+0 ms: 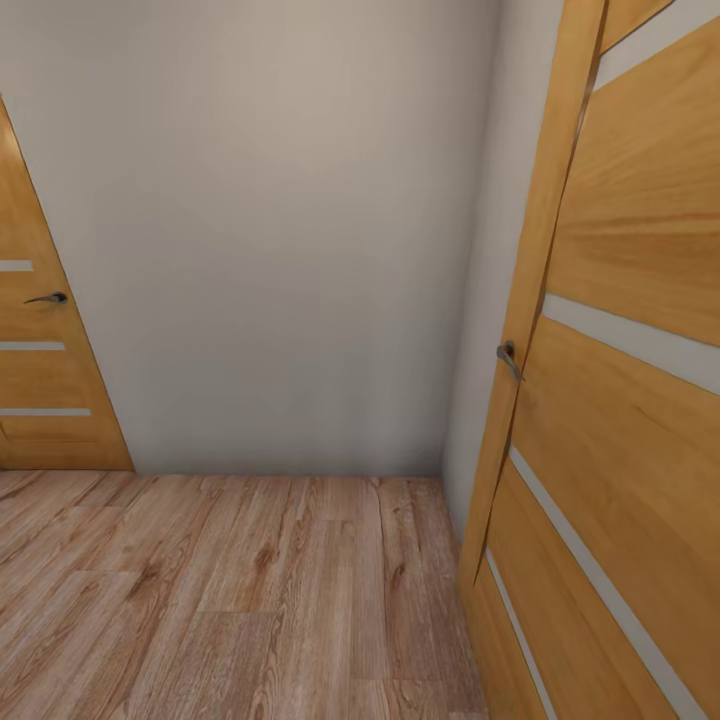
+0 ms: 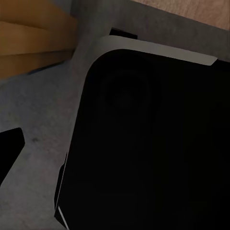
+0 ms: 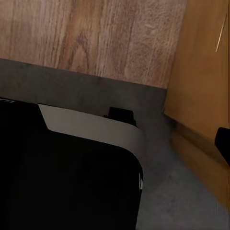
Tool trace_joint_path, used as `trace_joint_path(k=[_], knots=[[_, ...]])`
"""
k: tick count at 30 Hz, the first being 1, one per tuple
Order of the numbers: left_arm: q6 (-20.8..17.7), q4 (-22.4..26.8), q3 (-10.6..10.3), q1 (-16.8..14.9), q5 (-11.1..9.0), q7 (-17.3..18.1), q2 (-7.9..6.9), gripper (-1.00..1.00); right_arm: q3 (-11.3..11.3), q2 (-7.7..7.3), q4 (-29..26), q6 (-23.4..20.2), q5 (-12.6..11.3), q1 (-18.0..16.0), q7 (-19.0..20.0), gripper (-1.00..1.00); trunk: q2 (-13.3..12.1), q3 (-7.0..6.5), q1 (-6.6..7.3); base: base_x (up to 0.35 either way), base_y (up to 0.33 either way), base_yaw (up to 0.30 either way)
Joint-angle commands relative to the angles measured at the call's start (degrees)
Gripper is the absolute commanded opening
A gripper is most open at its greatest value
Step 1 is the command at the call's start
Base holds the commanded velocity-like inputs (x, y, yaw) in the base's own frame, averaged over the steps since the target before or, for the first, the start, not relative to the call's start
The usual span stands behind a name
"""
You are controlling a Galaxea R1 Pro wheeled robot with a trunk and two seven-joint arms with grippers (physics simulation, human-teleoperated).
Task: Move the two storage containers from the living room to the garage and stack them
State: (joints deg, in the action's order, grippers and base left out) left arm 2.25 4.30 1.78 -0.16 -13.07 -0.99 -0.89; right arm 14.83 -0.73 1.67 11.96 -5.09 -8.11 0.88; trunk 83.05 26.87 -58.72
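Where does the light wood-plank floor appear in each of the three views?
Head view: the wood-plank floor covers the lower part, up to the white wall.
Left wrist view: a narrow strip beyond the robot's dark base.
Right wrist view: a broad band beyond that base, beside the door.
Shared landmark: an orange wooden door appears in every view.

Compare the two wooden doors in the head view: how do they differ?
The left door lies flat in its wall, seen nearly face-on; the right door runs steeply along the view's side, close to the camera. The left door's handle points sideways across its face; the right door's handle juts out at its edge. The left door is cut off by the picture edge, the right one looms large. Shared: orange wood, pale horizontal strips, grey lever handles, light wood-plank floor.
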Motion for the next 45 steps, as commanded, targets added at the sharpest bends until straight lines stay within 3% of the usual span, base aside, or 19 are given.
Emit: trace_joint_path(k=[1,20,45], knots=[[0.1,0.0,0.1,0.0,-0.1,-0.1,0.01,1.0,0.5,-0.02,0.2,0.3,-0.5,-0.1,0.1,1.0,0.0,0.05,-0.01,0.18,0.0,0.0],[0.1,0.0,0.1,0.0,-0.1,-0.1,0.01,1.0,0.7,-0.06,0.2,-0.6,-0.4,-0.1,-0.1,1.0,0.0,0.05,-0.01,0.206,0.0,0.053],[0.1,0.0,0.1,0.0,-0.1,-0.1,0.06,1.0,0.5,-0.06,0.2,-0.6,-0.8,-0.1,-0.2,1.0,0.0,0.05,-0.01,0.007,0.0,0.131]])
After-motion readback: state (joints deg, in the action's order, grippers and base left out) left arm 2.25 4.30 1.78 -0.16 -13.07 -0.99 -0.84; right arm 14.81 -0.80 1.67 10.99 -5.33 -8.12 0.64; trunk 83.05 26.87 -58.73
